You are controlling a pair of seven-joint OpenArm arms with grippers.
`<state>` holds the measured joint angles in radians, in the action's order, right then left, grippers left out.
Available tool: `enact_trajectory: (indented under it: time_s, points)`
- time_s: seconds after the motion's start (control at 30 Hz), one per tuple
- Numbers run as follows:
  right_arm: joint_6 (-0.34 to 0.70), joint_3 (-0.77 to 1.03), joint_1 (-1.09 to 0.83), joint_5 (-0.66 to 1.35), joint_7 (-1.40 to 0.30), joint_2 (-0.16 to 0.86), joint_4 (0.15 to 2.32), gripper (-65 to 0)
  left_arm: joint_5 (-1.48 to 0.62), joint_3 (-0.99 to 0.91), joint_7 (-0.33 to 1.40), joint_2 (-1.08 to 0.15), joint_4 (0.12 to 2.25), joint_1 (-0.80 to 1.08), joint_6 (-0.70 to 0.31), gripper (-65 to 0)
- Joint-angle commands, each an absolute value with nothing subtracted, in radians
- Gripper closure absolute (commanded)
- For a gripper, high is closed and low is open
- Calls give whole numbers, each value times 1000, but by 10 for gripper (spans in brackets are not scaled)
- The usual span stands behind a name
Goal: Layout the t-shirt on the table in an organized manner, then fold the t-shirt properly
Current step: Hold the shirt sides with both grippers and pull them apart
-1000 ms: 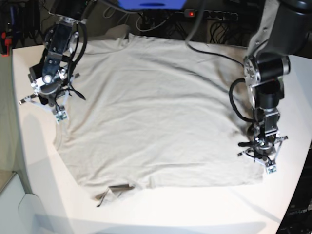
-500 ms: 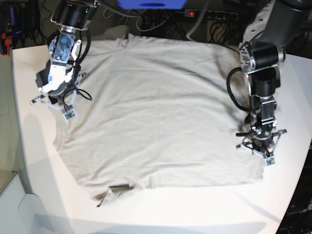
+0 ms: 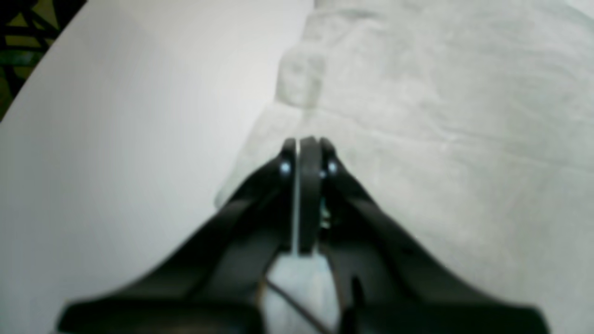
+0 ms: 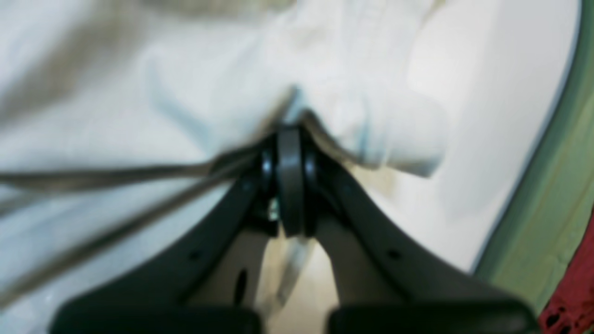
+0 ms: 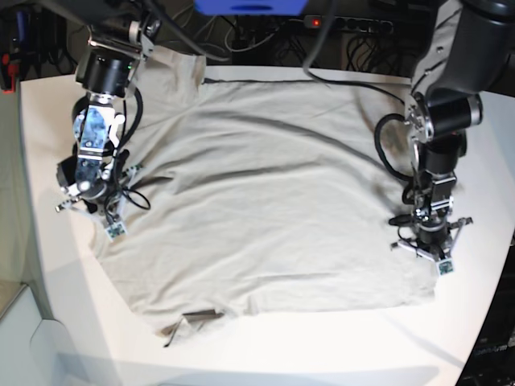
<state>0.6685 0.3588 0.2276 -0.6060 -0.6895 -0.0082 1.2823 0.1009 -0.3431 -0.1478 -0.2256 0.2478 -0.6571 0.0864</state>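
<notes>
Base view: right claw pinches the t-shirt, left claw (image 5: 426, 249) is shut and empty over it.

You see black power strip (image 5: 354, 24) behind far edge, red switch lit (image 5: 315, 22). Tangle of black cables (image 5: 257, 39) runs beside it. Blue object (image 5: 249, 6) sits at top centre, cut off by frame. Your right wrist view shows green floor strip (image 4: 552, 195) and red patch (image 4: 573, 297) at lower right corner.
</notes>
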Motion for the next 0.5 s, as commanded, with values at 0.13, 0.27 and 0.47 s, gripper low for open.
enact_trajectory:
  time_s: [0.13,0.27,0.47]
  points:
    - [698,358,243,-591,-739,8,1282,-2,102,-341,-174,-231,386,-697,96,-18]
    - [698,358,229,-591,-745,12,1391,-2,101,-346,-28,-228,496,-694,96,-18]
    - [698,358,197,-591,-831,8,1560,-2,101,-346,225,-177,783,-570,96,-16]
